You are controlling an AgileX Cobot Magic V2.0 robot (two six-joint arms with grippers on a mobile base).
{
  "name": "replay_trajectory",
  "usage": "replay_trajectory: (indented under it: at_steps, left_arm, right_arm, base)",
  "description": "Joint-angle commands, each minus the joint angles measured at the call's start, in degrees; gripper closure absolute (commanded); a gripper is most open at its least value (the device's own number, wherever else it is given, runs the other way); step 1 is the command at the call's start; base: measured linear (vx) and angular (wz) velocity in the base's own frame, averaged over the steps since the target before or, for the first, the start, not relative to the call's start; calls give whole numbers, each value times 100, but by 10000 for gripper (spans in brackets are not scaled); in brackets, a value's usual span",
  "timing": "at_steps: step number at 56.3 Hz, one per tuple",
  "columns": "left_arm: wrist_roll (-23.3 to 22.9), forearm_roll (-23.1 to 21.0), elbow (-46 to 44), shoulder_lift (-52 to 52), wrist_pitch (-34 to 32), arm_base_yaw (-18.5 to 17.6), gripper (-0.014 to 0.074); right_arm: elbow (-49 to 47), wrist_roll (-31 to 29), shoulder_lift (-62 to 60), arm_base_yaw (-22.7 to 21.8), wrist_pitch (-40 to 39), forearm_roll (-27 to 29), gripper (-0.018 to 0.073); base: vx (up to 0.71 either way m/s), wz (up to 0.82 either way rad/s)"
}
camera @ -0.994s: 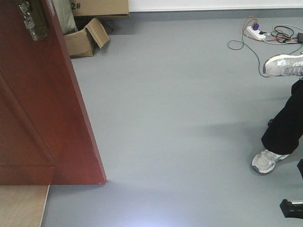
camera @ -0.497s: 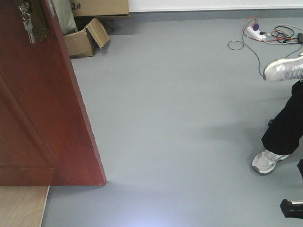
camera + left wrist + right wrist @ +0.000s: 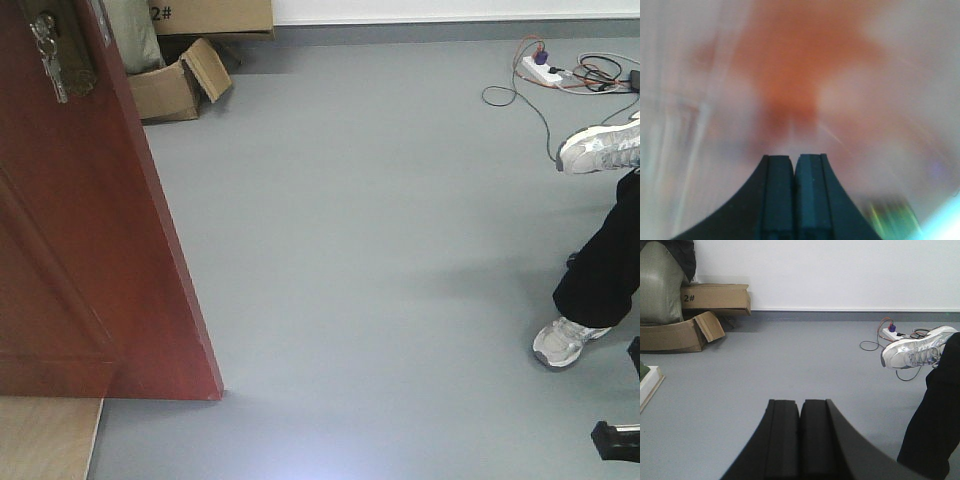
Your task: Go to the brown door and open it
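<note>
Door (image 3: 90, 230) at frame left, swung ajar, keys hanging in lock. Opening step underway (judging by angle). Left gripper (image 3: 794, 162) closed, empty; right gripper (image 3: 800, 407) likewise. Next: push wider.

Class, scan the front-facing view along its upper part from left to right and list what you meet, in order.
brown door → open cardboard box → power strip with cables → raised white sneaker
</note>
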Motion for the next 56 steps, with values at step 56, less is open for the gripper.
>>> replay_trajectory:
  at_steps: [56]
  left_arm:
    - [-2922, 4217, 9012, -7594, -3571, -1640, 600]
  right_arm:
    - [22, -32, -71, -9, -472, -38, 559]
  base:
    - [0, 0]
